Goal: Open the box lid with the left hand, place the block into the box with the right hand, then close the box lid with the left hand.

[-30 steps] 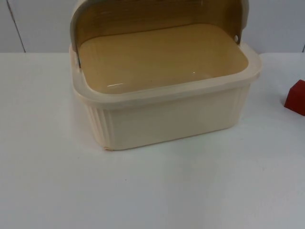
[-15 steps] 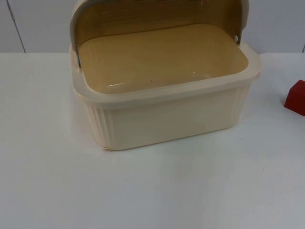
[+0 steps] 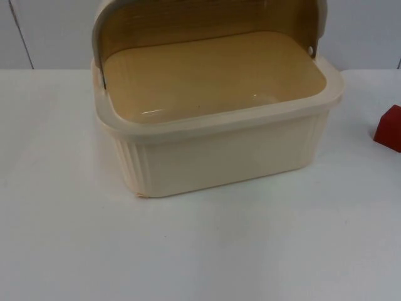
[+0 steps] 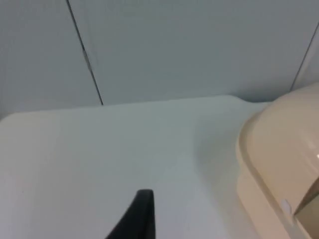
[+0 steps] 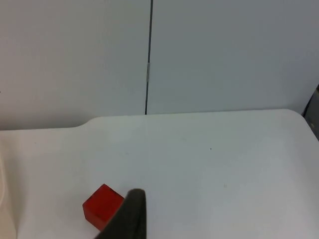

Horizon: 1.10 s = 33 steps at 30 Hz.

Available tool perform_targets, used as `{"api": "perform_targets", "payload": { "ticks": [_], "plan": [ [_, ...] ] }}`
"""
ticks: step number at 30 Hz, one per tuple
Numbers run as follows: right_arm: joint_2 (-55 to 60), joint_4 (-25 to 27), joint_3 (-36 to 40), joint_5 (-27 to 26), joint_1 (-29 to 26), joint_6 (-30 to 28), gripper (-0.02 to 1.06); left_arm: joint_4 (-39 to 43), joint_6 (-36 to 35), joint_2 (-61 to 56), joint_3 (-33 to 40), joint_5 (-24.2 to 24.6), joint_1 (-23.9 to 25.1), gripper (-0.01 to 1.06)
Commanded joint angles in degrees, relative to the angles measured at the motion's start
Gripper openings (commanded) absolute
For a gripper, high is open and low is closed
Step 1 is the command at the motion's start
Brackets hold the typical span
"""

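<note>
- Staying put since a second ago: box [image 3: 213,119] with lid [image 3: 207,22] raised, block [image 3: 390,128] on tabletop [image 3: 200,251].
- Waiting beside box: left end effector [image 4: 142,214], empty, open or closed impossible to tell.
- Hovering just short of block [image 5: 102,205]: right end effector [image 5: 130,214], empty, open or closed unclear; picking likely next.

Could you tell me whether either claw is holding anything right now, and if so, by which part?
Nothing is held: the red block lies free on the table, and the box stands untouched, lid up.

A black fingertip [image 4: 142,214] stands over the white table [image 4: 99,149], near the cream box [image 4: 279,159].
</note>
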Motion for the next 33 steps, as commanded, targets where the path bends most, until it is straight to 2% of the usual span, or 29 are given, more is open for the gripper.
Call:
{"api": "perform_targets", "payload": {
  "ticks": [1, 6, 12, 16, 20, 26, 33],
  "plan": [
    [0.4, -0.6, -0.4, -1.0, -0.3, 0.1, 1.04, -0.1, -0.3, -1.0, 0.1, -0.8, 0.2, 1.04],
    [5.6, -4.4, -3.0, -5.2, -0.3, 1.2, 1.04, 0.1, -0.3, -1.5, 0.1, -0.8, 0.2, 1.04],
    [13.6, -4.4, -10.2, -6.1, -0.3, -0.2, 1.04, -0.1, -0.3, -1.5, 0.1, -0.8, 0.2, 1.04],
    [22.9, -4.4, -17.7, -6.8, -0.3, -1.8, 1.04, -0.1, -0.3, -1.5, 0.1, -0.8, 0.2, 1.04],
    [29.6, -4.4, -20.9, -6.8, -0.3, -1.8, 1.04, -0.1, -0.3, -1.5, 0.1, -0.6, 0.2, 1.04],
    [39.1, -4.4, -21.5, -8.1, -0.3, -1.8, 1.04, -0.1, -0.3, -1.5, 0.1, -0.5, 0.2, 1.04],
    [48.5, -4.4, -21.5, -12.6, -0.3, -9.5, 1.04, -0.1, -0.3, -1.5, 0.1, 0.5, 0.2, 1.04]
  ]
}}
